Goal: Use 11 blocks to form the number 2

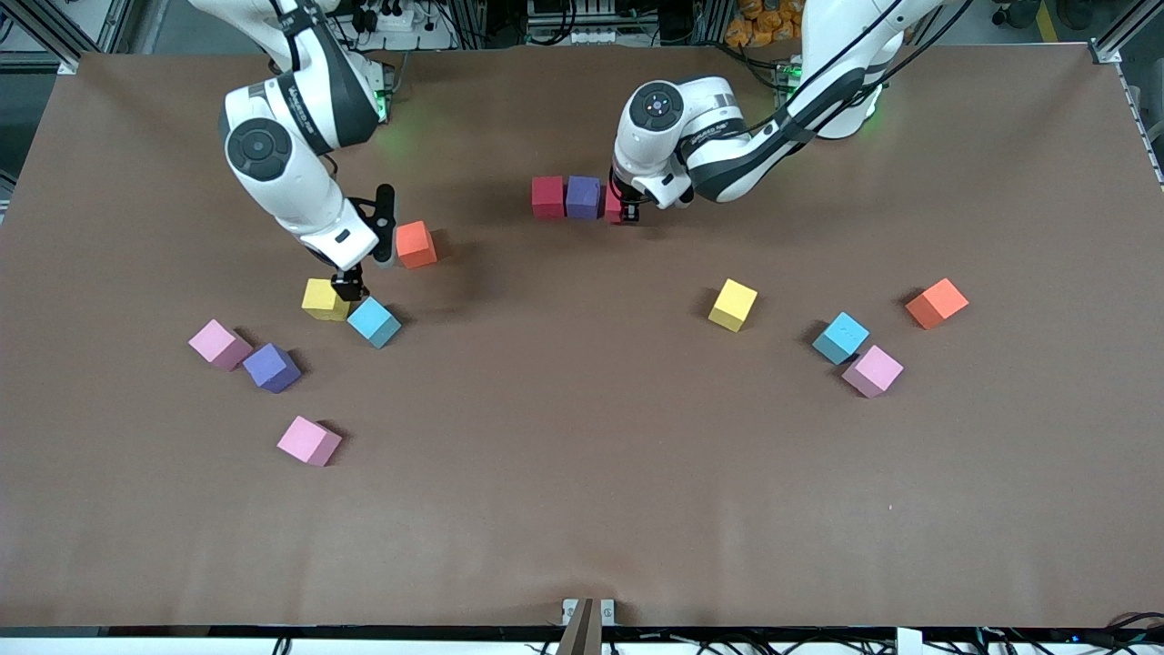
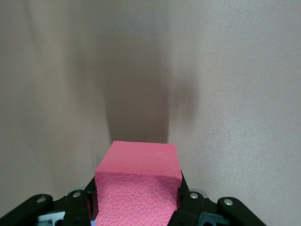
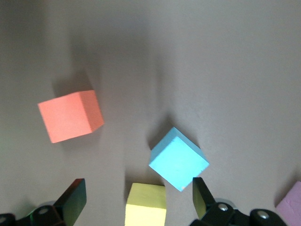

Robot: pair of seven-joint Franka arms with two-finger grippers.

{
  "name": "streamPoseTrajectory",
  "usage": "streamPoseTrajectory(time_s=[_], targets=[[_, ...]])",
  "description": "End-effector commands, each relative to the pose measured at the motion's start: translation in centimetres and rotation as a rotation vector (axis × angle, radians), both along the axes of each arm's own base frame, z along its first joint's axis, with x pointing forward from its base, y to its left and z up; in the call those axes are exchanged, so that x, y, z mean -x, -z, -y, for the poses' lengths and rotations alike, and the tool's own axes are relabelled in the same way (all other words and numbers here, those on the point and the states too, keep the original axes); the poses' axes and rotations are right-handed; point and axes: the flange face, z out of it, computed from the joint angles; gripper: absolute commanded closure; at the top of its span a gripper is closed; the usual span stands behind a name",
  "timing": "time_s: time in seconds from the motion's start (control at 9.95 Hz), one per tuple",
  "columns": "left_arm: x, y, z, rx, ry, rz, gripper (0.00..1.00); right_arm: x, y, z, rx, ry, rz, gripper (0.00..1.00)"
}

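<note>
Clamping a held red block (image 2: 139,165) between closed fingers, left end effector (image 1: 624,210) low at the end of a short row on the bench (image 1: 582,509), toward the robots' edge. Row so far: placed red block (image 1: 547,196), then purple block (image 1: 583,196) touching it, then the held red block (image 1: 615,204) tight beside the purple one on the side toward the left arm's end. Long axis of that row running across the bench from one arm's end to the other, so any release calling for the cube's faces square to its neighbour. Not possible to tell whether the held cube sits on the surface or just above it.

Hanging with fingers apart over a yellow block (image 1: 321,299), right end effector (image 1: 350,289) toward the right arm's end of the bench. In the right wrist view, yellow block (image 3: 146,205) lying in the gap between the spread fingers (image 3: 74,197), a light blue block (image 3: 178,159) just beside it and turned corner-on, an orange block (image 3: 70,116) well apart. Likely hazard: one finger catching the light blue block (image 1: 374,322) on the way down.

Waiting loose: orange block (image 1: 416,244), two pink blocks (image 1: 219,344) (image 1: 309,440) and a second purple block (image 1: 271,367) within the right arm's nearer reach; second yellow block (image 1: 733,304), second light blue block (image 1: 840,337), third pink block (image 1: 872,370) and second orange block (image 1: 936,303) closer to the left arm.
</note>
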Motion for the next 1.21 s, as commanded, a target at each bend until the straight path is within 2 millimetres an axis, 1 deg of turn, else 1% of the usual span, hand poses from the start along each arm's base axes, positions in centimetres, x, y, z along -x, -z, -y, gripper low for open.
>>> streamPoseTrajectory(time_s=[0.0, 0.1, 0.2, 0.3, 0.4, 0.5, 0.7, 0.8, 0.9, 1.0, 1.11], targets=[[0.7, -0.1, 1.4, -0.037, -0.215, -0.008, 1.00, -1.2, 2.7, 2.8, -0.023, 0.055, 0.007, 0.00], [1.1, 0.2, 1.8, -0.046, -0.221, -0.006, 1.00, -2.3, 4.4, 5.6, -0.046, 0.122, 0.011, 0.00], [1.3, 0.8, 2.1, -0.057, -0.220, -0.002, 1.00, -3.6, 6.0, 9.0, -0.077, 0.235, 0.016, 0.00], [1.4, 1.2, 2.2, -0.065, -0.221, 0.000, 1.00, -5.1, 5.2, 10.3, -0.092, 0.372, 0.030, 0.00], [1.4, 1.3, 2.3, -0.066, -0.221, -0.001, 1.00, -5.5, 4.4, 10.3, -0.092, 0.466, 0.044, 0.00], [1.3, 1.1, 2.5, -0.062, -0.227, 0.000, 1.00, -5.3, 4.2, 10.2, -0.082, 0.518, 0.028, 0.00], [1.6, 1.1, 3.1, -0.058, -0.226, -0.007, 1.00, -5.1, 4.6, 9.8, -0.078, 0.694, 0.021, 0.00], [1.6, 1.1, 3.2, -0.055, -0.228, -0.007, 1.00, -4.8, 4.7, 8.3, -0.077, 0.689, 0.016, 0.00], [1.5, 1.1, 3.3, -0.053, -0.230, -0.009, 1.00, -4.6, 5.0, 7.2, -0.075, 0.700, 0.009, 0.00], [1.5, 1.1, 3.4, -0.051, -0.230, -0.014, 1.00, -4.1, 6.0, 6.0, -0.065, 0.767, -0.018, 0.00], [1.8, 1.2, 3.7, -0.051, -0.225, -0.016, 1.00, -3.7, 6.9, 4.3, -0.061, 0.783, -0.034, 0.00]])
